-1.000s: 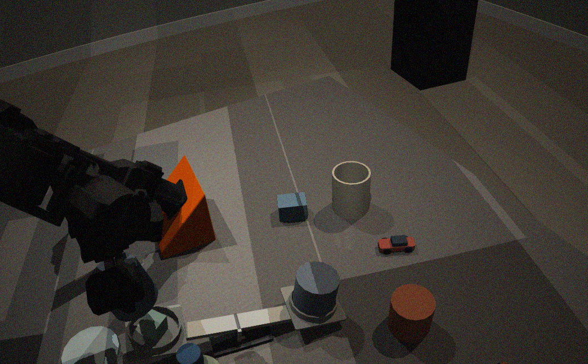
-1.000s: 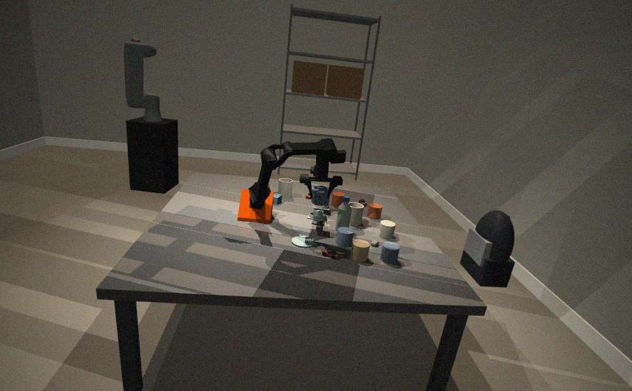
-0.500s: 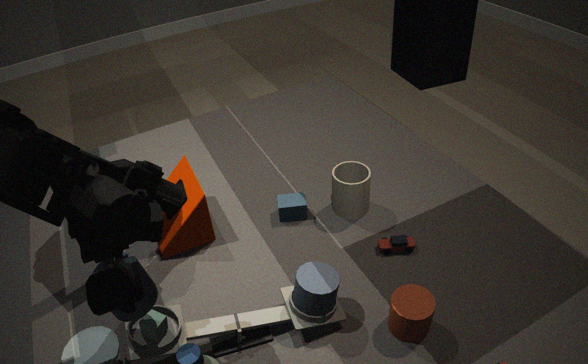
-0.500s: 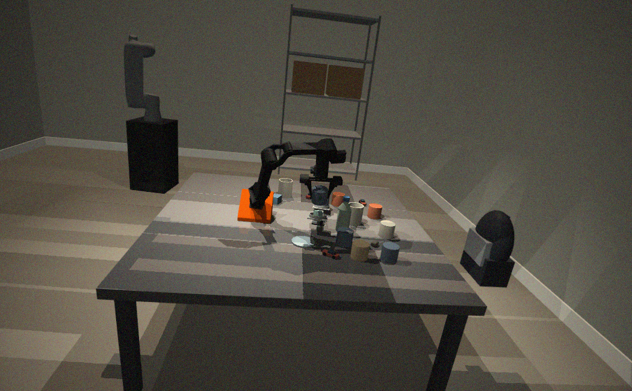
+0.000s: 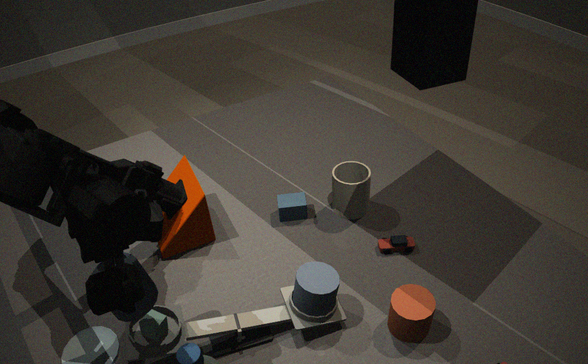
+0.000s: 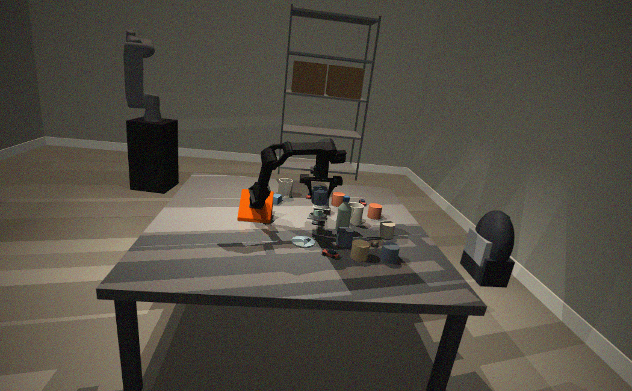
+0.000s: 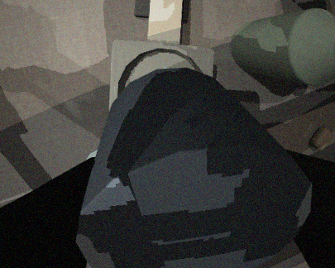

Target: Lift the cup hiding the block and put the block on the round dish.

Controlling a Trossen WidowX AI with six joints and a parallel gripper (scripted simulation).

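My gripper (image 5: 123,289) (image 6: 321,190) (image 7: 179,160) is shut on a dark blue-grey cup (image 5: 145,293) (image 6: 319,197) (image 7: 183,182) and holds it raised above the near end of the balance (image 5: 264,317) (image 7: 166,25). Below it, a pale green block (image 5: 154,323) (image 6: 317,212) shows inside the ring at that end. The other blue-grey cup (image 5: 316,289) stands upside down on the balance's far end. The round pale dish (image 5: 91,343) (image 6: 303,241) lies on the table beside the near end; no cup appears over it. The held cup hides much of the wrist view.
A green bottle (image 6: 342,218) (image 7: 315,47) stands close beside the balance. An orange wedge (image 5: 196,221) (image 6: 255,209) stands near the arm. A red car (image 6: 330,252), a tan cup (image 6: 360,250) and a grey-blue cup (image 6: 344,237) are near the dish. An orange cylinder (image 5: 411,312) stands beyond the balance.
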